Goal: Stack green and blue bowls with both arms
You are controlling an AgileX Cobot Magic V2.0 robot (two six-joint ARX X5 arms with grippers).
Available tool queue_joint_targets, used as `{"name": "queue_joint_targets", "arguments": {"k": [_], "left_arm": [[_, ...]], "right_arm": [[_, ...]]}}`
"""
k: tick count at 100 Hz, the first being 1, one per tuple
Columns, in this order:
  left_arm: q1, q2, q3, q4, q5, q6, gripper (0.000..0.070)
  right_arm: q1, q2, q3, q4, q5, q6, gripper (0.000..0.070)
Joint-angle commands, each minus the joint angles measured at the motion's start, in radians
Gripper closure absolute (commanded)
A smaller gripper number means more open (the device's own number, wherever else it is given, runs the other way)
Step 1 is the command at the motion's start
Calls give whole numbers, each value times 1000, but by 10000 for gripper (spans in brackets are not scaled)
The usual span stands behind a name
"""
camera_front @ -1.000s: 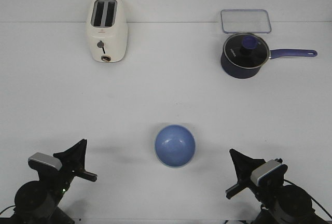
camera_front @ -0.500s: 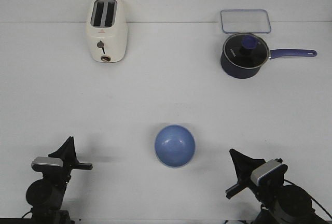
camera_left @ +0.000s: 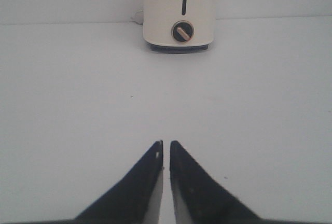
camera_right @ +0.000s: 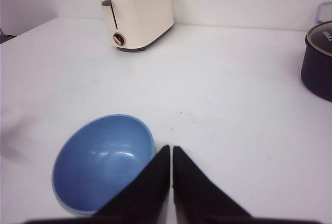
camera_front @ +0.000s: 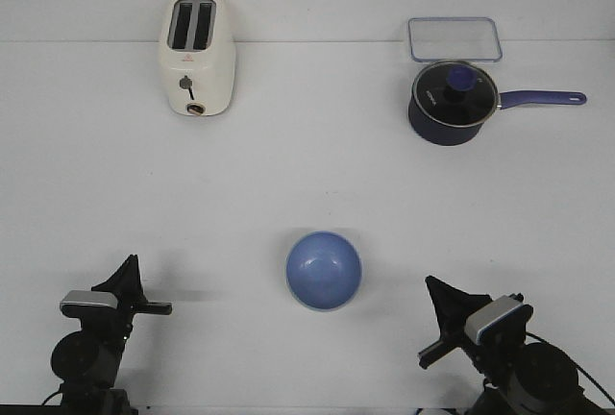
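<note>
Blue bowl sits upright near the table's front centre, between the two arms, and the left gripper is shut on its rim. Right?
Not quite. The blue bowl does sit upright between the arms, but the left gripper holds nothing: the left wrist view shows its fingers closed together over bare table, pointing at the toaster. The front view shows it well left of the bowl.
</note>
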Motion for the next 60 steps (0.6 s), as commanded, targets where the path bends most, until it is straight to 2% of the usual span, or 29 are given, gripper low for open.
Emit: {"name": "queue_joint_targets", "arguments": {"k": [1,48,60], "left_arm": [[1,-2,-20,14,4,-2,685],[1,-1,-20,14,4,-2,685],[1,-1,-20,14,4,-2,685]], "right_arm": [[9,0,6,11,0,-2,691],[7,0,6,16,0,-2,691],[-52,0,5,26,7,-95,691]]}}
